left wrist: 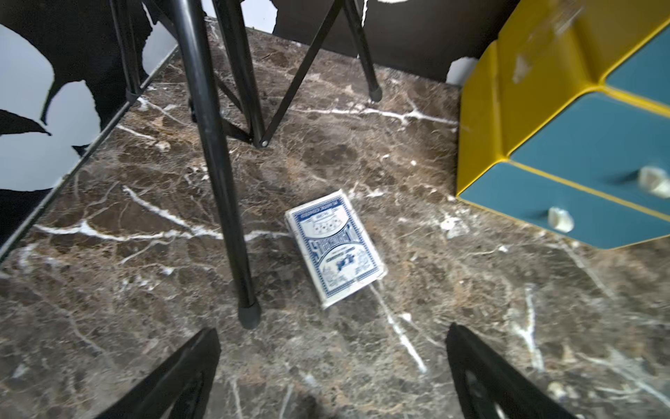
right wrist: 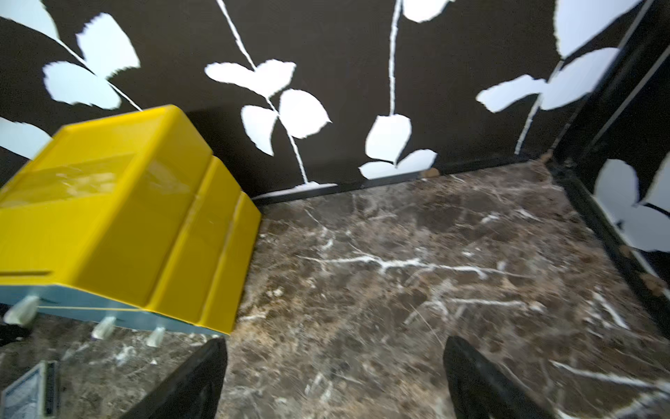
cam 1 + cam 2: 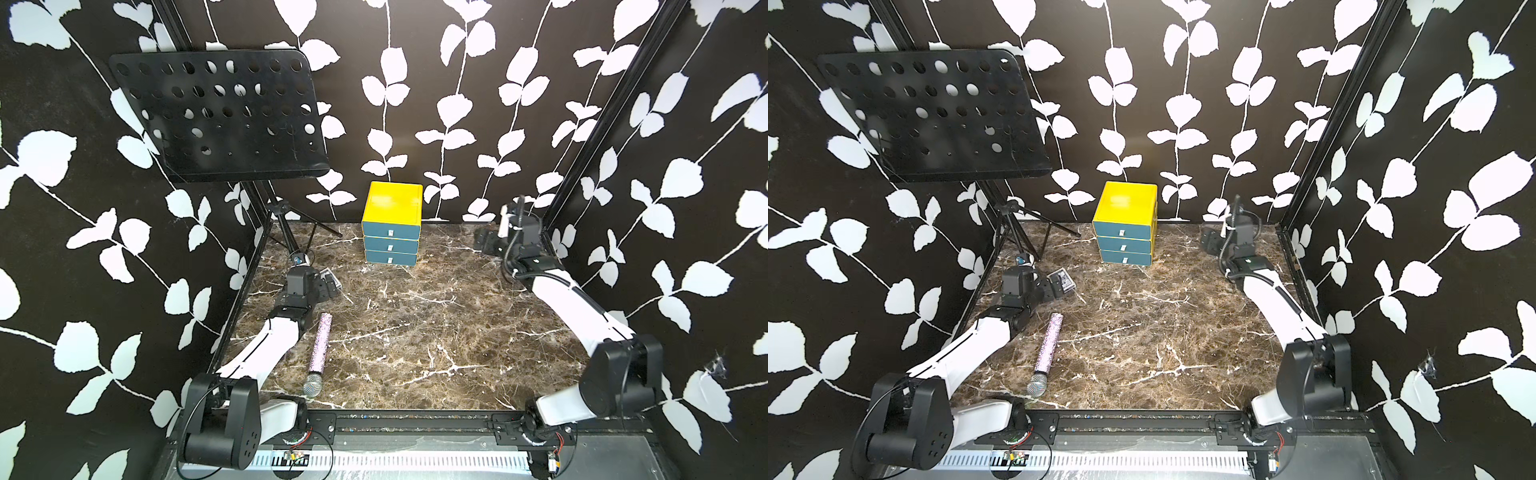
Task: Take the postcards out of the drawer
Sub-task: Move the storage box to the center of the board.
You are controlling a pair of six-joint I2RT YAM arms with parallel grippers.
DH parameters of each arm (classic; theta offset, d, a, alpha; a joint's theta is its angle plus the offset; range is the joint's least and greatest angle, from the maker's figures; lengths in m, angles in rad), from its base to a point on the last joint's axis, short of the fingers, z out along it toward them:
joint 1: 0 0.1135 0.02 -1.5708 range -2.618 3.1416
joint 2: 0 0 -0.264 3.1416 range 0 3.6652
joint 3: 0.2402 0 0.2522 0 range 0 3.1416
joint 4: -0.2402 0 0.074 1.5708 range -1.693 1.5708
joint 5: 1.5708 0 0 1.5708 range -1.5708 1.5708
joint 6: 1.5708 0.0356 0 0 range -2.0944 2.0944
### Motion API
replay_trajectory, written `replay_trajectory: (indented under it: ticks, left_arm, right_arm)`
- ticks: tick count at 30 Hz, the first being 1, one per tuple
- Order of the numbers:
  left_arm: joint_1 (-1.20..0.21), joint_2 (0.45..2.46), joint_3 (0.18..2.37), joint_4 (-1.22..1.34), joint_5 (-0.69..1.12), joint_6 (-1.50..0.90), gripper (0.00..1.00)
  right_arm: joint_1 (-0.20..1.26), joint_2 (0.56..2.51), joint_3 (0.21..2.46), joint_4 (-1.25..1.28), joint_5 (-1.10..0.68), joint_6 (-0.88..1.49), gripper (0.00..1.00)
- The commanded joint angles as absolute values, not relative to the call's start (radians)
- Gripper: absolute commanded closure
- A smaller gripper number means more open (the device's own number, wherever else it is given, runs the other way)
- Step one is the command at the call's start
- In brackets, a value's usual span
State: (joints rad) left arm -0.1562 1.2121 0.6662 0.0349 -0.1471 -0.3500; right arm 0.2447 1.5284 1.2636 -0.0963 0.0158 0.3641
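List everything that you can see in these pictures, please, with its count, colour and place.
drawer unit: one, yellow shell, back centre.
drawers: three, teal, pale handles, stacked in the unit, all shut.
postcards: none in view.
music stand: one, black, perforated, back left corner.
microphone: one, glittery pink, silver head, lying front left.
card box: one, blue and white, lying flat, left of the drawers.
table: one, brown marble.
left gripper: one, black, open, near the card box.
right gripper: one, black, open, right of the drawer unit.

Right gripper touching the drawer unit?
Apart. In both top views, marble tabletop shows between the right gripper and the drawer unit.
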Motion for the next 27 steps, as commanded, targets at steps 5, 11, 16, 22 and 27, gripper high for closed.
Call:
replay_trajectory:
  ticks: [5, 11, 16, 22, 27]
  left_arm:
    - [-0.16, 1.238, 0.698, 0.033, -0.072, -0.474, 0.01]
    - [-0.161, 1.229, 0.693, -0.052, -0.2, -0.512, 0.01]
    - [-0.161, 1.195, 0.682, -0.075, -0.228, -0.452, 0.01]
    - [-0.162, 1.131, 0.647, -0.031, -0.201, -0.398, 0.01]
    - [-0.162, 1.126, 0.647, -0.031, -0.196, -0.377, 0.01]
  right_arm:
    - [0.372, 1.771, 1.568, -0.093, -0.001, 0.437, 0.11]
    - [0.446, 1.967, 1.84, -0.133, 0.003, 0.451, 0.17]
    - [0.473, 2.087, 1.999, -0.192, 0.014, 0.485, 0.22]
    - [0.485, 2.178, 2.09, -0.225, 0.039, 0.506, 0.36]
    - [0.49, 2.223, 2.123, -0.248, 0.055, 0.515, 0.45]
